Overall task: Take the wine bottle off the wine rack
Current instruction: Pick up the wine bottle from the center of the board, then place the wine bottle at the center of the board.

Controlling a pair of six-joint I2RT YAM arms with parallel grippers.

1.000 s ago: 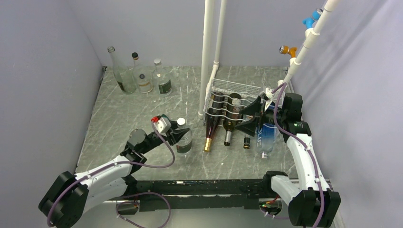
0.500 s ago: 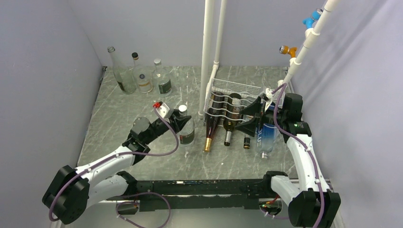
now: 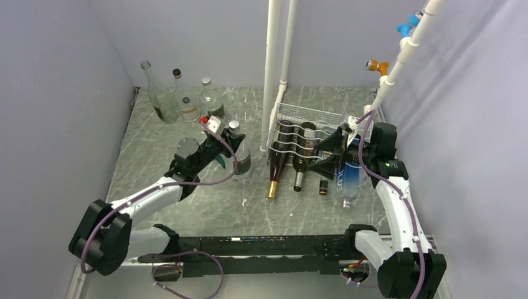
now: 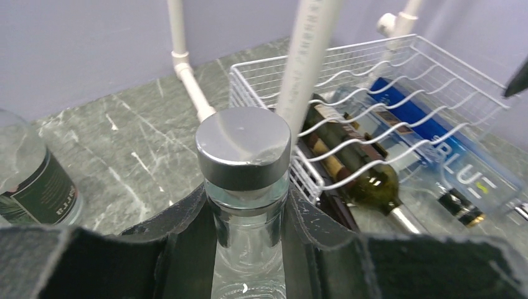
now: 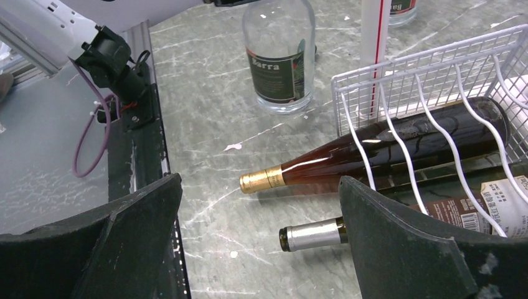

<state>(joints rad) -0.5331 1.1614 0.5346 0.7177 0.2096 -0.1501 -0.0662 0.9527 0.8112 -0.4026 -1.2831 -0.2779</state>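
From above, a grey-green marbled counter [image 3: 249, 208] sits between plain lavender walls [image 3: 62, 75], with white pipes [image 3: 272, 68] rising at the back and three glass bottles [image 3: 187, 103] in the far left corner. The white wine rack [image 3: 305, 116] stands right of centre, and wine bottles [image 3: 276, 168] lie in it with their necks toward the arms. The left pincer [image 3: 229, 151] is clamped on an upright clear bottle [image 3: 241, 163] just left of the rack. The right pincer [image 3: 327, 154] hangs spread wide over the racked bottles. At the left wrist, dark fingers [image 4: 187, 230] press the neck under a silver cap [image 4: 243, 146]. At the right wrist, the fingers [image 5: 124, 243] stand far apart, touching nothing, above an amber bottle [image 5: 373, 146] in the rack.
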